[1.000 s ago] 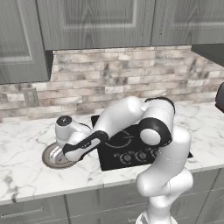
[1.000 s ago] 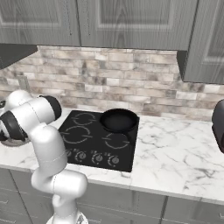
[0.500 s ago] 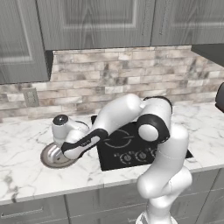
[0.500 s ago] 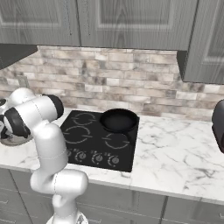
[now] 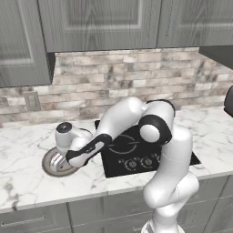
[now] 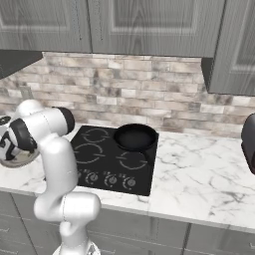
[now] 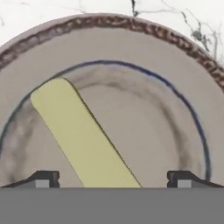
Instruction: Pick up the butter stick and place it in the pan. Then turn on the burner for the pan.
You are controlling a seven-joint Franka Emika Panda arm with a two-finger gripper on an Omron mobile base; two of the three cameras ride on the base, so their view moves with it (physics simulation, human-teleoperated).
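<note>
The hand (image 7: 113, 178) hangs wide open and empty just above the butter stick (image 7: 82, 135), which lies flat and slantwise on the grey-brown plate (image 7: 175, 78) on the marble surface (image 5: 27, 182). The stick looks light, soft and greasy, so a gentle grip across its narrow width near the middle seems best. The pan (image 6: 135, 137) waits well apart on the cooktop (image 6: 107, 169).

Grey cabinets (image 6: 149, 25) (brick backsplash (image 6: 149, 107)) over marble counter (image 6: 199, 169).
</note>
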